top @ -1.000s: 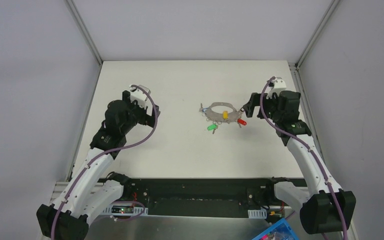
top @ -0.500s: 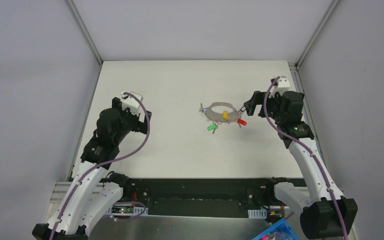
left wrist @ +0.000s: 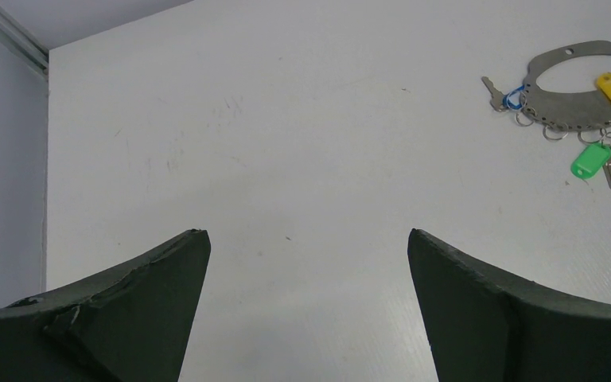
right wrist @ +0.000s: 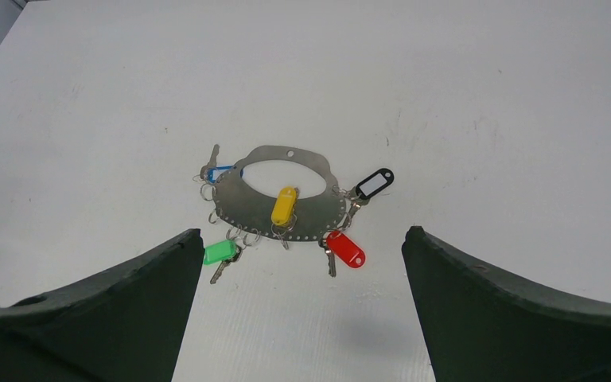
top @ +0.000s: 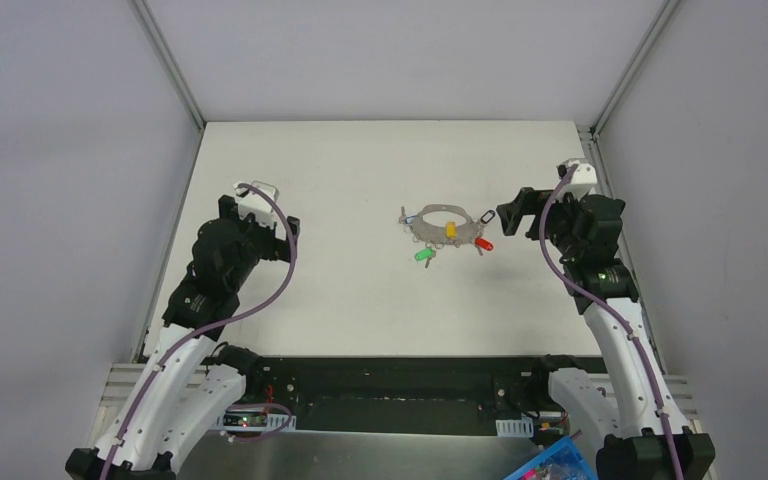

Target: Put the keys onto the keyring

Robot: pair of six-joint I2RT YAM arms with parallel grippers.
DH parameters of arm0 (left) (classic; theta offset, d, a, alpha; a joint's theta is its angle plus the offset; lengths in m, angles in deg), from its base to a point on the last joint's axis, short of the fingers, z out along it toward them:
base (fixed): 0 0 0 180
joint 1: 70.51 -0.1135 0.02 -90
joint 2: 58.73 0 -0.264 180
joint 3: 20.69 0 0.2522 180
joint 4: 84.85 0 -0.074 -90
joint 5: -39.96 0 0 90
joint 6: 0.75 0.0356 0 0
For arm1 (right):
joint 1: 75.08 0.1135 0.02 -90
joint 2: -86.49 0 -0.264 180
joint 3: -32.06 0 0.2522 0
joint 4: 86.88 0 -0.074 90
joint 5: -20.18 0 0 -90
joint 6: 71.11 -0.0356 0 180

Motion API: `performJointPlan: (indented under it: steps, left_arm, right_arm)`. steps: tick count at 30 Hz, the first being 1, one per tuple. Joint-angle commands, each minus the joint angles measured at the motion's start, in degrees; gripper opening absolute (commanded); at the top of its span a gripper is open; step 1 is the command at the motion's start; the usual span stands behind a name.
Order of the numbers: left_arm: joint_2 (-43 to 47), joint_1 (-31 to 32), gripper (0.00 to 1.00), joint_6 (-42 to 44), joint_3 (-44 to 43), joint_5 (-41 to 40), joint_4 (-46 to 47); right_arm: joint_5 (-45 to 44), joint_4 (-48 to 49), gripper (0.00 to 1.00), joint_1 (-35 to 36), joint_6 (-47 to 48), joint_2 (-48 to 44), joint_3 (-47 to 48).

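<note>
Both wide open, empty: left gripper hangs well left of the work, right gripper just right of it. The keys ring the keyring on the table, right of centre. Risk: keys tiny and crowded; a pinch could snag a neighbour or drag the whole keyring.

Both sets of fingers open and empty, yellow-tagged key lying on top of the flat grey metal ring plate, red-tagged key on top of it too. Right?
Not quite: the red-tagged key lies off the near edge of the flat grey metal ring plate, not on top of it. The right wrist view shows this. The rest holds.
</note>
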Motion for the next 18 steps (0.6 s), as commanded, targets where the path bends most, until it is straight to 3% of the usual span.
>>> performJointPlan:
  steps: [1,18]
  left_arm:
    - [-0.69,-0.49,0.99,-2.82,-1.13,-0.47,1.56]
    - [-0.15,-1.78,0.99,-5.14,0.07,0.82,1.85]
  right_arm:
    - [0.72,1.24,1.0,-0.4,0.39,-1.28,-0.1]
    - [1.45,1.16,1.0,-0.49,0.79,-0.93,-0.35]
